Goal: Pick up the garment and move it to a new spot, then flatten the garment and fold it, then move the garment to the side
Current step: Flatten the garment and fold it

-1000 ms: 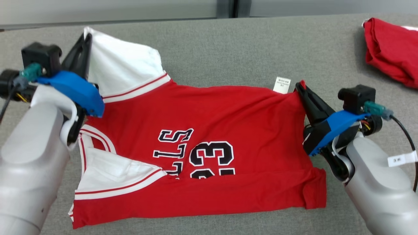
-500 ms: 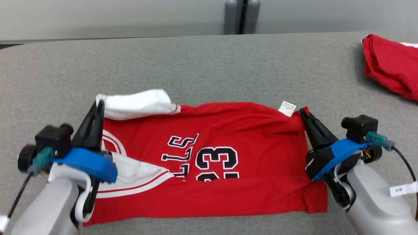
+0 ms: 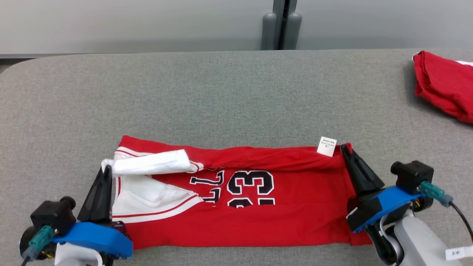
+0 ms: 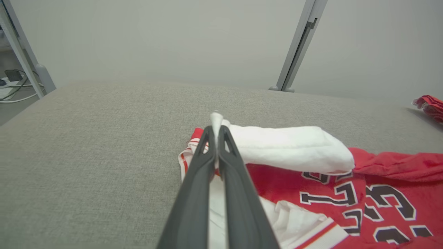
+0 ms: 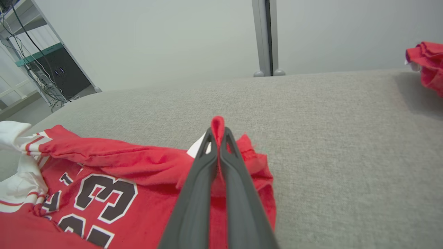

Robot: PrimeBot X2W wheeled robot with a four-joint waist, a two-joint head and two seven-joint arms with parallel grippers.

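Note:
The garment (image 3: 295, 207) is a red jersey with white trim and black numbers, lying across the near part of the grey table, its far half doubled over toward me. My left gripper (image 3: 107, 169) is shut on the white shoulder corner at the jersey's left end. In the left wrist view the left gripper (image 4: 216, 128) pinches white cloth (image 4: 283, 145) between its dark fingers. My right gripper (image 3: 344, 147) is shut on the red hem corner at the right end, beside a white label (image 3: 326, 146). The right wrist view shows the right gripper (image 5: 218, 130) clamping a red fold of the garment (image 5: 104, 155).
A second red garment (image 3: 445, 85) lies bunched at the table's far right edge. The grey table (image 3: 221, 96) stretches bare behind the jersey. A grey post (image 3: 281, 26) stands against the wall behind the table. Shelving with cables (image 5: 38, 62) stands off the left end.
Both grippers have drawn the jersey's far edge toward me, folding the garment into a narrower band. The head camera has also tilted, so the whole scene sits lower in view.

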